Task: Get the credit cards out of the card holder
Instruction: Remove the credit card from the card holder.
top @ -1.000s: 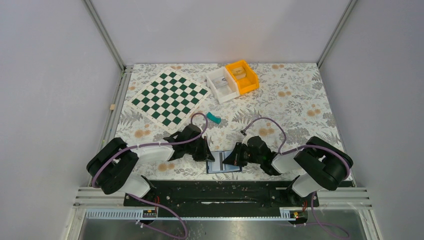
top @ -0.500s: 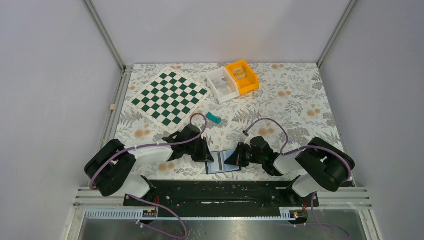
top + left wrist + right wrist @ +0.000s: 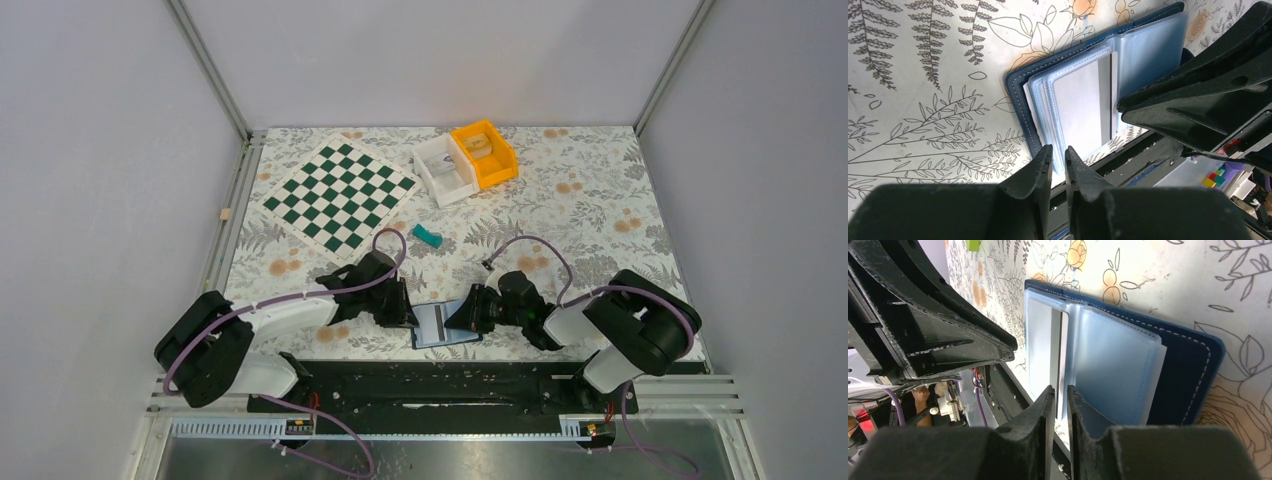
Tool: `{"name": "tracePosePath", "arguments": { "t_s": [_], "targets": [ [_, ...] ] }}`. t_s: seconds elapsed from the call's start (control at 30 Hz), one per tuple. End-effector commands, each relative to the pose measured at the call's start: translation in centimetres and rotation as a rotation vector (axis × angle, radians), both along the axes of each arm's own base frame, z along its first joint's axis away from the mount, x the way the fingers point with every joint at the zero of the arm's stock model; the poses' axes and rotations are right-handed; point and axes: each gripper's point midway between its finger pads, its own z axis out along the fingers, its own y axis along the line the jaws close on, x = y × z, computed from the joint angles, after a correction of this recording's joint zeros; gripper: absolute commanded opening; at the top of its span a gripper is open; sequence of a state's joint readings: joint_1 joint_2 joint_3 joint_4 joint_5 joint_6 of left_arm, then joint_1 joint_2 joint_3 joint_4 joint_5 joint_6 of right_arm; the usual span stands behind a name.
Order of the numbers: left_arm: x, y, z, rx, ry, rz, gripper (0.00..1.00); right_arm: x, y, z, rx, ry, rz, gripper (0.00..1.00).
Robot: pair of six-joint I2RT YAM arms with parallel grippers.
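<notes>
The navy card holder (image 3: 447,325) lay open at the near edge of the table (image 3: 600,200), its pale cards (image 3: 1080,107) still tucked inside, with the left gripper (image 3: 1058,152) and the right gripper (image 3: 1061,392) just beside it, each barely parted and empty; pinching one card's edge seemed the next need.

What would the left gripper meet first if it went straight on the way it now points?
Probably the open card holder, lying just ahead of its jaws; depth is unclear.

The navy-blue bifold card holder (image 3: 1014,95) has white stitching and pale blue sleeves; its thin flat card (image 3: 1078,105) is whitish-grey. The counter (image 3: 600,200) bears grey ferns, orange flowers.
</notes>
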State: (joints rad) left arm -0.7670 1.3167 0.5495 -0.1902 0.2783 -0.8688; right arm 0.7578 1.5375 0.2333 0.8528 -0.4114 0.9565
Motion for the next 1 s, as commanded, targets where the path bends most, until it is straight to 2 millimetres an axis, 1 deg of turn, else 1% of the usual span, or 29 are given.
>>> {"name": "tracePosePath", "arguments": {
  "t_s": [0.0,0.47,0.7,0.87,0.97],
  "targets": [
    [0.9,-0.3,-0.1,0.001,-0.035,0.003,0.14,0.9,1.3,1.6,0.068,-0.030,0.017,0.23],
    [0.6,-0.2,-1.9,0.023,-0.007,-0.001,0.10,0.7,2.0,1.4,0.107,-0.008,0.041,0.23],
    [0.5,-0.1,-2.3,0.028,-0.003,0.000,0.09,0.7,2.2,1.5,0.122,0.000,0.044,0.23],
    [0.5,-0.1,-2.4,0.033,0.000,0.000,0.09,0.7,2.3,1.7,0.130,-0.005,0.050,0.18],
    [0.5,-0.1,-2.5,0.035,0.004,-0.001,0.09,0.6,2.3,1.9,0.135,-0.007,0.053,0.11]
  ]
}}
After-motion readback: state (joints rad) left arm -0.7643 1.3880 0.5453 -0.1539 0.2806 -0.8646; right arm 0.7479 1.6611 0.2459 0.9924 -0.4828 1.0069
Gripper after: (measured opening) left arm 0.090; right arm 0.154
